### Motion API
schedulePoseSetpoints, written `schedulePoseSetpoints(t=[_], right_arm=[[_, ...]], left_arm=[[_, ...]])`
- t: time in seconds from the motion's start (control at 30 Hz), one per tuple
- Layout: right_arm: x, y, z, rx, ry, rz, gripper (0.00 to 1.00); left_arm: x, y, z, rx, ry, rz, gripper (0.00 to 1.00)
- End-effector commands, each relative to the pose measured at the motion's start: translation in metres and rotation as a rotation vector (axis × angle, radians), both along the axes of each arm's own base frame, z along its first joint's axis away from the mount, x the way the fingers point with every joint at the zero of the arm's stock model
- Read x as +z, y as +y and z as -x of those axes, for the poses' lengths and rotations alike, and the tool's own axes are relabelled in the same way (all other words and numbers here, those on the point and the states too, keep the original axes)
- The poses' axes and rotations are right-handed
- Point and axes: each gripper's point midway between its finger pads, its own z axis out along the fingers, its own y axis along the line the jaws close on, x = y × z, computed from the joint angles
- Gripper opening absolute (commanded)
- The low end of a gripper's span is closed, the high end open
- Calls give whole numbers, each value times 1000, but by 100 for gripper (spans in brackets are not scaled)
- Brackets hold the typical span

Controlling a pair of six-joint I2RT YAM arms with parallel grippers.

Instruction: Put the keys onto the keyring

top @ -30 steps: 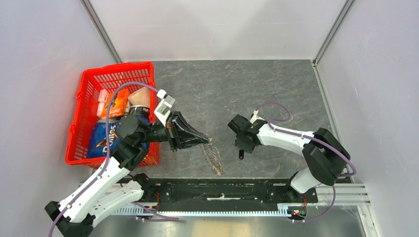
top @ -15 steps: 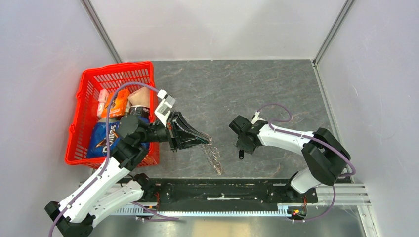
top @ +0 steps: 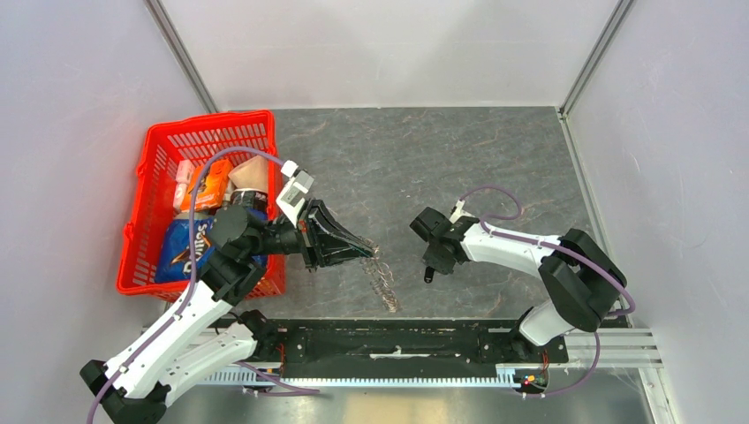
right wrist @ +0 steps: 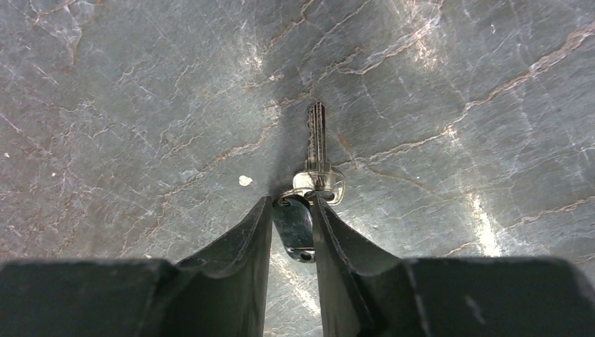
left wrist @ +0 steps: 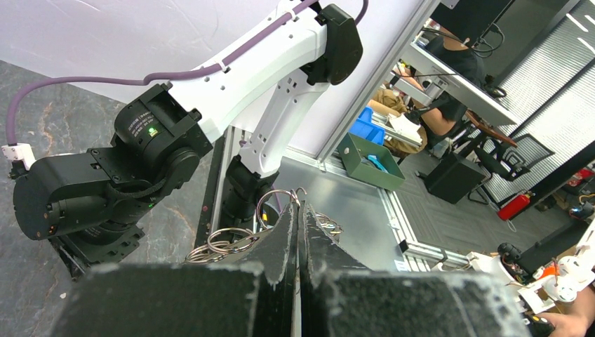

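High overhead — close wrist views, table [top: 459,150] shared

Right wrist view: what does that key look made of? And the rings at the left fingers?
Key: the blade looks like bare silvery metal, with bright glints and cut teeth. Its fob is dark and glossy, probably plastic or rubber; I can't tell which. Keyring: thin wire loops with a shiny silver finish, likely steel.

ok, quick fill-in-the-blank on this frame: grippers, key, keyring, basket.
1. The left gripper is ____ on the keyring.
2. The right gripper is closing on the key's ____ fob.
3. The basket beside the left arm is ____.
Missing words: shut; black; red.
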Motion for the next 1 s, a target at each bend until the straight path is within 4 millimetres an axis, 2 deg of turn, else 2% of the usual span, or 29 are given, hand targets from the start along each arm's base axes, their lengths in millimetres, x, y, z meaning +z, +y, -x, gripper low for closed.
schedulePoseSetpoints(t=[0.0, 0.3, 0.4, 0.5, 0.57, 0.7, 0.87, 0.97], right_arm=[[-2, -3, -3, -31, -13, 4, 32], [-2, -2, -5, -17, -16, 0, 14], [1, -1, -5, -10, -21, -1, 13], [4, -1, -6, 2, -29, -4, 18], [6, -3, -6, 6, -35, 5, 26], [10, -11, -10, 7, -52, 41, 37], [14, -17, -24, 8, -73, 65, 42], [19, -14, -32, 15, -81, 52, 42]], left_arm=[[25, 6, 8, 0, -101, 58, 2], [24, 6, 8, 1, -103, 58, 2], [24, 6, 7, 1, -101, 57, 2], [23, 6, 7, 0, -100, 55, 2], [23, 6, 7, 0, -102, 55, 2], [23, 6, 7, 0, -102, 55, 2], [22, 5, 7, 0, -98, 52, 2], [21, 6, 7, 1, -97, 50, 2]])
